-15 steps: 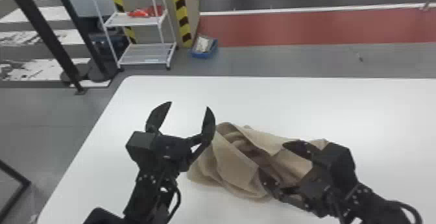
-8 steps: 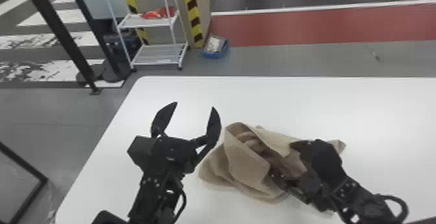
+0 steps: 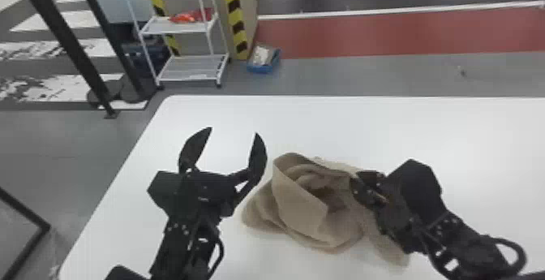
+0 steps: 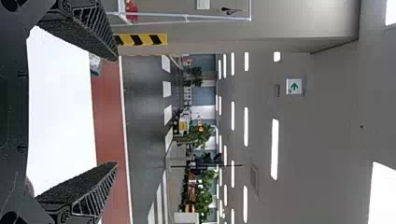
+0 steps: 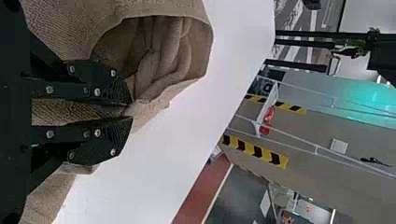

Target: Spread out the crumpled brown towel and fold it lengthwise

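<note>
The brown towel [image 3: 308, 210] lies crumpled on the white table, with a raised fold forming a hollow at its middle. My right gripper [image 3: 361, 179] is at the towel's right side, and in the right wrist view the fingertips of my right gripper [image 5: 128, 111] are shut on a bit of the towel [image 5: 154, 46]. To the left of the towel, my left gripper [image 3: 231, 131] stands open above the table with nothing between its fingers. In the left wrist view, my left gripper [image 4: 114, 112] has its two fingers wide apart.
The white table [image 3: 446, 129] extends behind and to the right of the towel, and its left edge runs beside my left arm. Beyond it on the floor stand a white shelf rack [image 3: 192, 70], a blue bin [image 3: 263, 65] and black posts.
The right gripper has gone from open to shut on the towel, whose near fold now stands higher. The head view has shifted a little, and the left gripper stays open.
</note>
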